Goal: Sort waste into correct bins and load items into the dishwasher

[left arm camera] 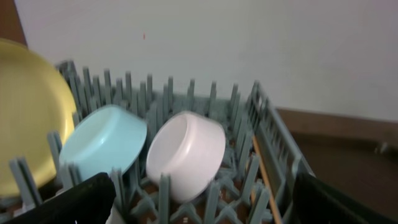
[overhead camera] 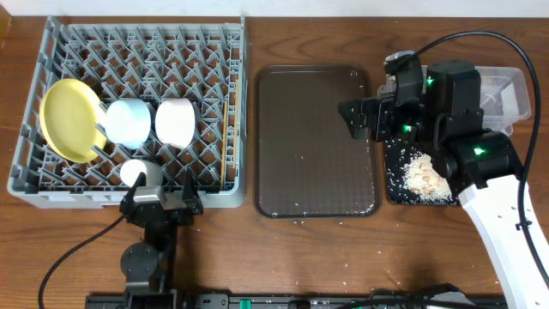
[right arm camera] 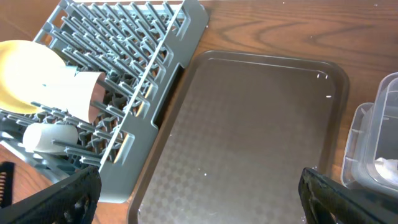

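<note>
Right jaws, wide open and empty, hang at 3 o'clock over the serving tray (overhead camera: 313,146), beside rice (overhead camera: 425,176) on the black tray (overhead camera: 393,196). Left jaws, equally wide and empty, sit at 9 o'clock by the dish rack (overhead camera: 51,184) holding the yellow plate (overhead camera: 69,120).

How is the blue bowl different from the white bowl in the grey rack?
The blue bowl is pale blue; the white bowl is white. The blue bowl sits next to the yellow plate; the white bowl sits on its other side, nearer the chopsticks. Both are tipped on their sides among the pegs of the grey rack.
</note>
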